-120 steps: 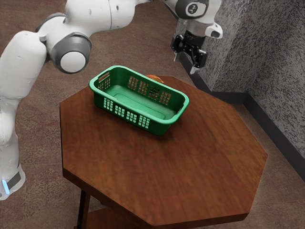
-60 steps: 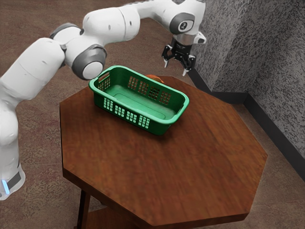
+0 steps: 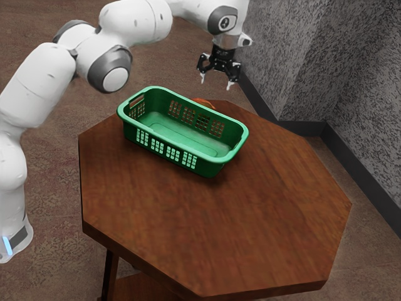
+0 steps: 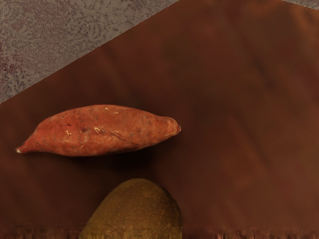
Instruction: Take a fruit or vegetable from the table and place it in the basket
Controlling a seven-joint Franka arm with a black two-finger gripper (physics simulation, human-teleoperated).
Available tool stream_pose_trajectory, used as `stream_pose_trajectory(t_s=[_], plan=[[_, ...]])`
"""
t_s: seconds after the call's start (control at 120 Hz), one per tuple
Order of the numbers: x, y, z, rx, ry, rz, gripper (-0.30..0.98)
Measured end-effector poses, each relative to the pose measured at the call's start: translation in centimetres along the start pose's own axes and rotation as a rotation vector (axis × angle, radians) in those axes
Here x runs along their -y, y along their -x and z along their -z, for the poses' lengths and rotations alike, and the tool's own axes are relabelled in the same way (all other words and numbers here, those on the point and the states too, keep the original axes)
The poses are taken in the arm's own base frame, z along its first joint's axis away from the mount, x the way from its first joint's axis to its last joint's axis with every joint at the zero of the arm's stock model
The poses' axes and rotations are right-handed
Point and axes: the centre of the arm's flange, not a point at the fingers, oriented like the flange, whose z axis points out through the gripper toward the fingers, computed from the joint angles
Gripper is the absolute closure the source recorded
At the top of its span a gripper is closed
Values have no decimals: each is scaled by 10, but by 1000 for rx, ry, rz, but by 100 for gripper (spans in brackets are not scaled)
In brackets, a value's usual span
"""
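Hand, fingers apart, has shifted toward the exterior view's left; green basket remains in place.

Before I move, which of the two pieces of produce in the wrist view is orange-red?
The sweet potato: long, tapering to a narrow tip at each end. The other piece is olive-brown, with a broad, rounded end in sight.

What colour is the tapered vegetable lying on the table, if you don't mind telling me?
Reddish orange with small pale flecks; the vegetable shows best in the wrist view.
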Motion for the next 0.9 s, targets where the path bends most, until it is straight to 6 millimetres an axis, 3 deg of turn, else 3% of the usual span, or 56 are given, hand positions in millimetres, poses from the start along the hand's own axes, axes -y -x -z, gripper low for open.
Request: stream_pose_trajectory(t_s=[0.225, 0.392, 0.9], plan=[[7, 27, -16, 28, 15, 8, 0], [11, 27, -36, 24, 18, 17, 0], [22, 27, -66, 10, 29, 16, 0]])
